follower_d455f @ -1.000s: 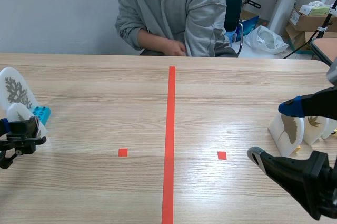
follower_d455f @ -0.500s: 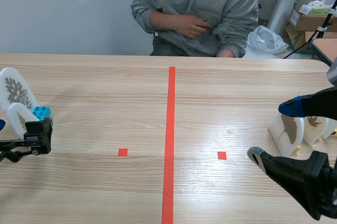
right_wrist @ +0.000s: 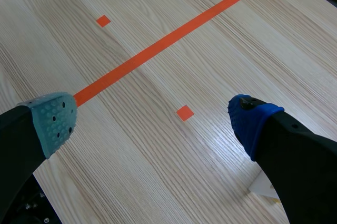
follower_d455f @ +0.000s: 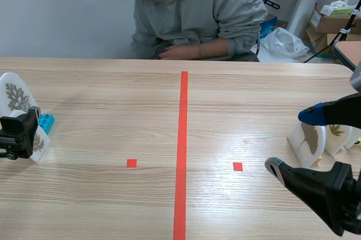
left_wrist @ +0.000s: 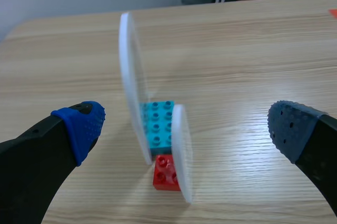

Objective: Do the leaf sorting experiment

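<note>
Far left of the long orange-red tape line (follower_d455f: 181, 155), two white leaf plaques (left_wrist: 129, 76) stand upright, held on edge by a turquoise brick (left_wrist: 158, 124) and a red brick (left_wrist: 166, 174). The left gripper (left_wrist: 184, 124), spread wide and empty, straddles them, apparently having just let go. Far right of the line, the right gripper (right_wrist: 152, 124) gapes empty.

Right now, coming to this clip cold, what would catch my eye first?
The orange-red tape line runs down the middle of the table, with a person in a grey hoodie bent over at its far side. At the left edge, two upright white leaf cards on a cyan block and a red block stand ahead of the open left hand. The right hand is open near further cards at the right edge.
</note>
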You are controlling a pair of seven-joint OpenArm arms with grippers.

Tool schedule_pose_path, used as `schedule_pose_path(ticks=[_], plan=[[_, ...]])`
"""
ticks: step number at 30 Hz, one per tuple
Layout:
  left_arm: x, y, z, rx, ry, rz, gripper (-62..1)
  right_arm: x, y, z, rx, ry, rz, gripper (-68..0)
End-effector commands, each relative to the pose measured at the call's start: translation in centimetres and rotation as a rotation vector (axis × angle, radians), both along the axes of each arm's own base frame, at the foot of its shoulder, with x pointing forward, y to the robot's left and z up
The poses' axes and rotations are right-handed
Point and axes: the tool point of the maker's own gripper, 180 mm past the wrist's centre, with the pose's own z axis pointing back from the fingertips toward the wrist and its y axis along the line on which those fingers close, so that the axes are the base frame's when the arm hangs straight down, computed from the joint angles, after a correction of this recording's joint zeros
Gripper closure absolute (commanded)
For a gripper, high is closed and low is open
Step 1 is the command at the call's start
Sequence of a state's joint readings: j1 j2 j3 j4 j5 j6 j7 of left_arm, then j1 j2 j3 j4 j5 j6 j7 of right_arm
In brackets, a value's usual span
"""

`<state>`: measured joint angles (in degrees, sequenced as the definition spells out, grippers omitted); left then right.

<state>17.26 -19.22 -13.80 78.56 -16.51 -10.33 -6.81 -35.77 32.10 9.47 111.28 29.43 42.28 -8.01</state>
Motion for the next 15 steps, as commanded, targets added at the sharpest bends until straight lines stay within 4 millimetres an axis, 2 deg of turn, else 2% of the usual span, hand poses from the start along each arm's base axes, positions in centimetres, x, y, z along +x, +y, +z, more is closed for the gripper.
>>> schedule_pose_path(ticks=[1, 9, 15], plan=[[-0.1, -0.9, 1.4, -0.003, -0.036, -0.034, -62.3, 0.3, 0.2, 0.8, 0.010, -0.026, 0.014, -58.9], [-2.8, -8.4, 5.6, -0.044, -0.091, -0.337, -62.3, 0.3, 0.2, 0.8, 0.010, -0.026, 0.014, -58.9], [-5.4, -12.3, 8.0, -0.061, -0.111, -0.491, -62.3, 0.3, 0.2, 0.8, 0.010, -0.026, 0.014, -58.9]])
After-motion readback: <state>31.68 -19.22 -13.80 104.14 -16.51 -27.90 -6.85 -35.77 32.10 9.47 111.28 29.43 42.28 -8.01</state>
